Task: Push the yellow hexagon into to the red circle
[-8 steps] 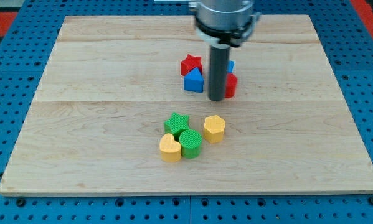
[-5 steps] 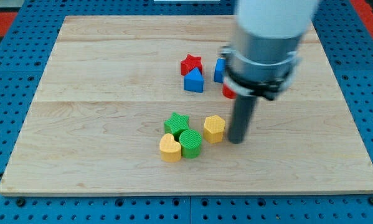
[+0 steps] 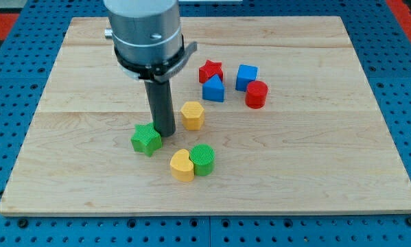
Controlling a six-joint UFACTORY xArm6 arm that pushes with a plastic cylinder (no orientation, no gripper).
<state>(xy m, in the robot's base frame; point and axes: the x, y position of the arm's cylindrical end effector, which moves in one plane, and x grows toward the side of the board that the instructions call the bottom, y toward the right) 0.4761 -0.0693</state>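
Yellow hexagon [image 3: 192,114] sits on the desk [image 3: 342,158], well apart from the red circle [image 3: 256,94], toward the view's lower left of it. My tip [image 3: 165,132] stands just left of the hexagon, touching the green star [image 3: 146,139]. No hand fitted; state not applicable.

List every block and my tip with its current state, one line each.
yellow hexagon: apart from red circle
red circle: beside blue cube, right of centre
my tip: between green star and yellow hexagon
green star: beside tip
yellow heart: touching green circle
green circle: upright
red star: touching blue triangle
blue triangle: upright
blue cube: near red circle
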